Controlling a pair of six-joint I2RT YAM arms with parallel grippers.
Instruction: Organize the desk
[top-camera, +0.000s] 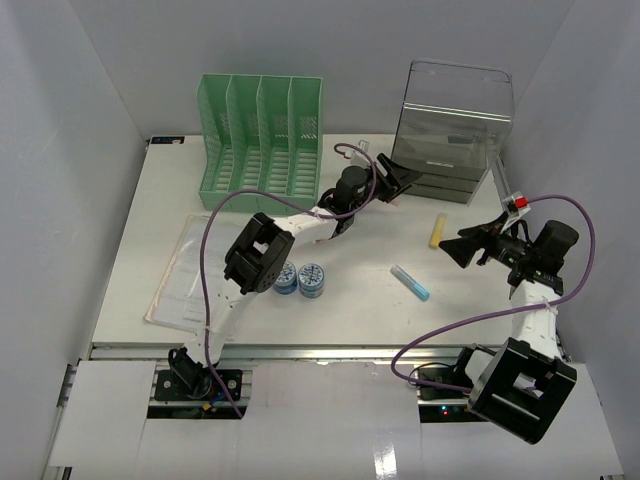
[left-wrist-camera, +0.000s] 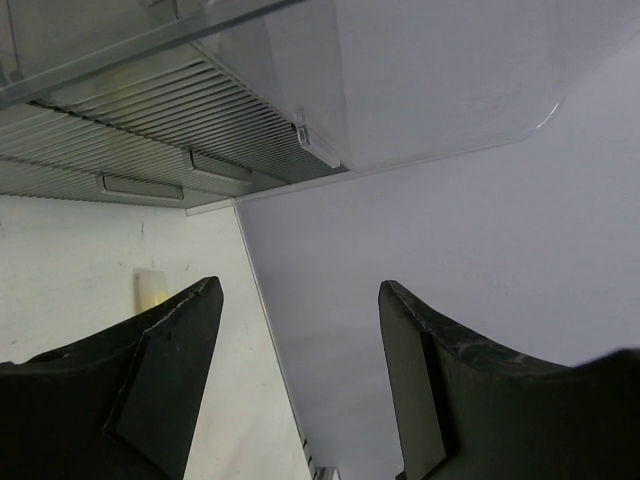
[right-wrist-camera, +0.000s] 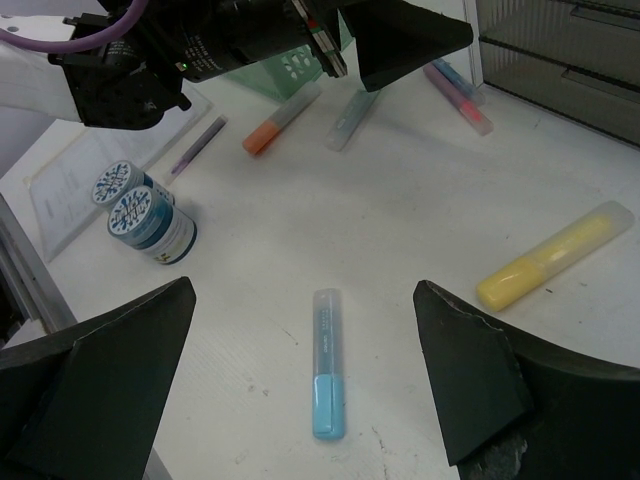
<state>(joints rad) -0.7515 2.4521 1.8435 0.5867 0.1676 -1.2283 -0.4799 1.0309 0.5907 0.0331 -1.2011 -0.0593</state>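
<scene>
Top external: white matte desk (top-camera: 360, 320), silver rail (top-camera: 320, 349) at six o'clock; left gripper (top-camera: 400, 178), right gripper (top-camera: 456, 250) both spread, empty.

Yellow highlighter (left-wrist-camera: 151, 288) half hidden behind your left finger (left-wrist-camera: 165, 370); from above, your left arm (top-camera: 300, 213) covers the orange marker (right-wrist-camera: 281, 119).

The white bench (top-camera: 350, 305) carries a green file rack (top-camera: 262, 135) and a clear drawer unit (top-camera: 450, 130) at its far edge. Nearer lie a yellow marker (top-camera: 438, 230), a blue marker (top-camera: 410, 282) and two blue-lidded tubs (top-camera: 300, 278) just beside each other. At the left lies a flat sheet (top-camera: 185, 270), perhaps inside a plastic sleeve.
</scene>
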